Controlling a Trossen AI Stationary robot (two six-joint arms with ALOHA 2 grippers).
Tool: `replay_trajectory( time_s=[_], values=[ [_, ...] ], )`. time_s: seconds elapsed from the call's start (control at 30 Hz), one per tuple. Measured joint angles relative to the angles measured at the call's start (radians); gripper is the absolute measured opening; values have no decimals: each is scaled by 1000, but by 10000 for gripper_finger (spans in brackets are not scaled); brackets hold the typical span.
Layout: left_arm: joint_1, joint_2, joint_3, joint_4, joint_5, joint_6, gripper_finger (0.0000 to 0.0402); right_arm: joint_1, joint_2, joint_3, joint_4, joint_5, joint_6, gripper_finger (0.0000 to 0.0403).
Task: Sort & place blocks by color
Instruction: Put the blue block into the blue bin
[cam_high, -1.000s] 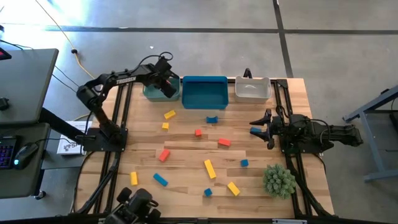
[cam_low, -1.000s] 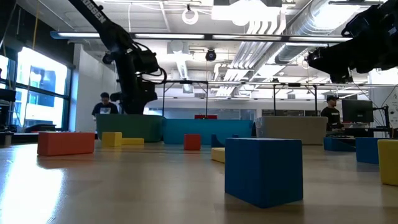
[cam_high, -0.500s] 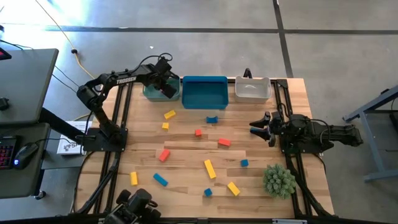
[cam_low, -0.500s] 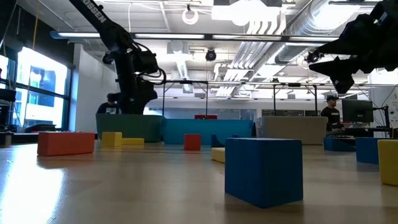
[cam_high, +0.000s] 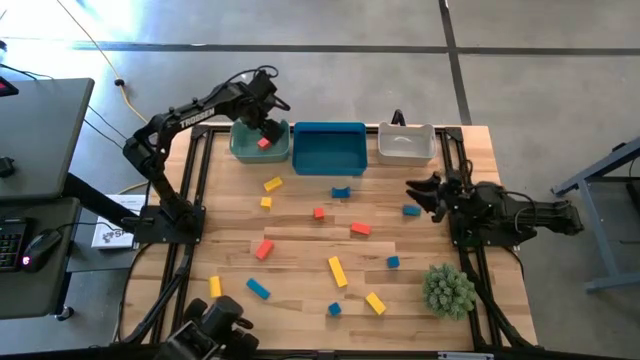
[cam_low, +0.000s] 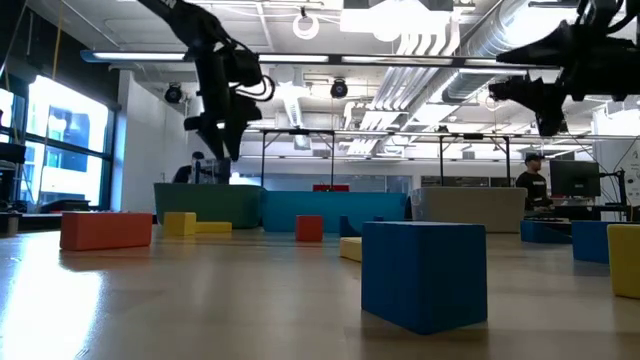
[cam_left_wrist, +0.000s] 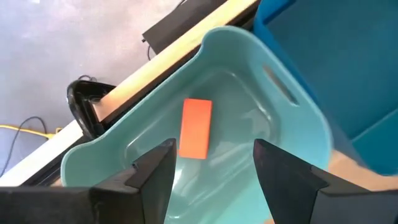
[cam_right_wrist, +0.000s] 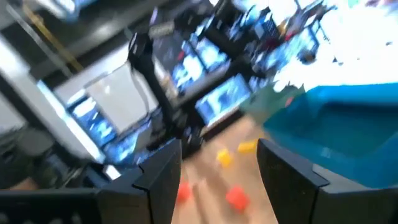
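Lying loose on table (cam_high: 300, 265): thirteen blocks (cam_high: 338, 271).

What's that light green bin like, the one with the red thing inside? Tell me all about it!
The light green bin looks like smooth, slightly shiny plastic, with rounded corners, a curled rim and a slot handle cut in one wall. It sits upright at the table's far edge, right beside the bigger blue bin. One red block lies flat on its floor, and nothing else shows inside. The left pincer hovers open above it, not touching.
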Motion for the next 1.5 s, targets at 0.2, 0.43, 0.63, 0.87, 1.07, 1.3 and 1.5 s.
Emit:
replay_trajectory(
  time_s=[0.2, 0.43, 0.63, 0.87, 1.07, 1.3, 1.5],
  values=[
    [0, -44, 33, -75, 10, 3, 204, 0, 0, 5, 174, 67, -119, 197],
    [-1, -128, 33, -124, 10, 11, 204, 0, 41, 105, 181, 93, -218, 197],
    [-28, -200, 33, -125, 34, 11, 204, 0, 212, 237, 123, 118, -272, 197],
    [-85, -257, 20, -131, 56, 33, 204, 0, 448, 422, -49, 139, -246, 197],
    [-113, -279, 16, -158, 56, 38, 204, 0, 642, 570, -164, 139, -246, 197],
    [-113, -285, 15, -157, 56, 72, 204, -8, 836, 701, -256, 139, -246, 197],
    [-113, -285, 15, -157, 58, 83, 204, -48, 995, 804, -309, 140, -254, 197]
  ],
)
